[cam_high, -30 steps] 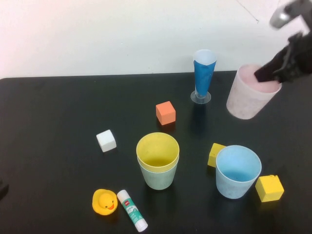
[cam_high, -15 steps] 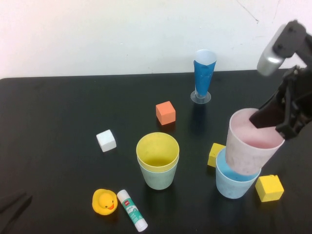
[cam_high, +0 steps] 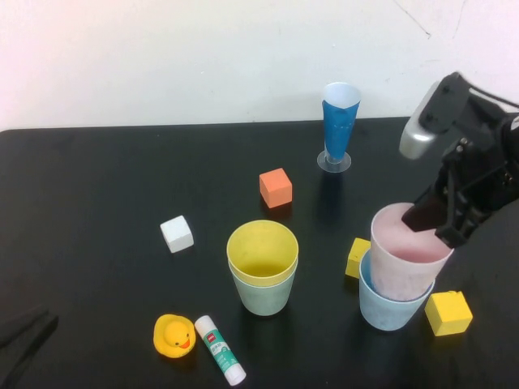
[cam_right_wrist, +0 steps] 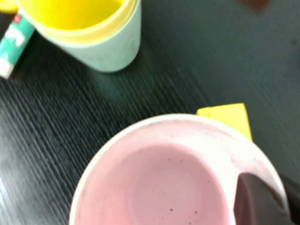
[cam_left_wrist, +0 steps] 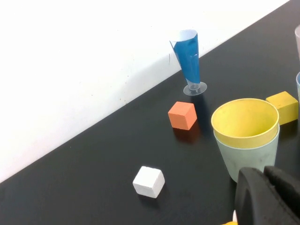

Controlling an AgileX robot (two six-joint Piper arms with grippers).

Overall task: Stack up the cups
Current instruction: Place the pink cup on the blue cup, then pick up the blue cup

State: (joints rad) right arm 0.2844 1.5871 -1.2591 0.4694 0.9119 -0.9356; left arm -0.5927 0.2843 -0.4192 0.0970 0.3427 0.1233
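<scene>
Right gripper (cam_high: 434,228) sat over the right side of the black bench (cam_high: 97,194), its jaws closed on the rim of the pale pink cup (cam_high: 403,261), one dark finger (cam_right_wrist: 257,202) inside the wall; the pink cup was tilted and its base sat partway inside the light blue cup (cam_high: 391,306), not fully seated; the blue cup stood upright on the bench between two yellow blocks, one (cam_high: 358,257) just beside it on the left, the other (cam_high: 448,313) just beside it on the right. Yellow cup (cam_high: 262,253) was nested in the pale green cup (cam_high: 261,296) near bench centre, upright. Left gripper (cam_high: 23,339) lay at the near left edge of the bench, well apart from all cups; its jaws were shut on nothing. Other items: dark-blue cone cup (cam_high: 339,123) on a clear base at the back; orange block (cam_high: 276,187); white block (cam_high: 177,233); rubber duck (cam_high: 173,335) touching a glue stick (cam_high: 220,349) in front of the yellow-green stack.
</scene>
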